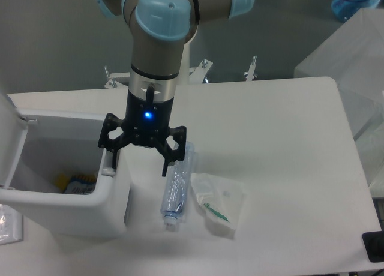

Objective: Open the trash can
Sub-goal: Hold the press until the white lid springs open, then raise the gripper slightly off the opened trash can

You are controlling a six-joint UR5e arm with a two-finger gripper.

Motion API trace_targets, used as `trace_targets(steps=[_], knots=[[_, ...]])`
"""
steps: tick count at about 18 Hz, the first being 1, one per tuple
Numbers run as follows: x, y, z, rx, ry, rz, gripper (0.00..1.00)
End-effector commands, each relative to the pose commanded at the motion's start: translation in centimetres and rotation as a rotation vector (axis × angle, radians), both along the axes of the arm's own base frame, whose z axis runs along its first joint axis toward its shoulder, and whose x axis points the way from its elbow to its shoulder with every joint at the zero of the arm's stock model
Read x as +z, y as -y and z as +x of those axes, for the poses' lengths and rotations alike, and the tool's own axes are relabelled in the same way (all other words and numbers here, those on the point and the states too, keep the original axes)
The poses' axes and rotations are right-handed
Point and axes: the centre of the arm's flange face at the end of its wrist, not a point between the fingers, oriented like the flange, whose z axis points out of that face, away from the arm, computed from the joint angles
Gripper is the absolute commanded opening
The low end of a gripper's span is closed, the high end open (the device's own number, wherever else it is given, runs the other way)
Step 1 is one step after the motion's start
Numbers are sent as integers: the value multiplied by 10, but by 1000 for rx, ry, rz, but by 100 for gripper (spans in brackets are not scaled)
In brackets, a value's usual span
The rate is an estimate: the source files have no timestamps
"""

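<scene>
Evidently the spread gripper (138, 157) presses one finger on the grey push tab (107, 165) (hence the trash can (66, 201) lid (8, 141) stands open).

The bin (66, 186) sits at the left of the frame on the table (276, 168), its lid (11, 138) raised at the far left edge. Items lie inside, low in the bin. The gripper (137, 162) hangs over the bin's right rim. Just right of the bin lies a bottle (177, 189), and right of that a bag (219, 202).
</scene>
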Motion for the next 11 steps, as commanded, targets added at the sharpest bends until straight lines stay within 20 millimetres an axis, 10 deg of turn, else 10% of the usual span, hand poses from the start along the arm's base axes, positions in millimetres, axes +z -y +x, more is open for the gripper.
trace_targets(steps=[7,11], knots=[[73,-3,-12,-43,-135,97,100],[67,18,-45,-163,-334,-34,100]])
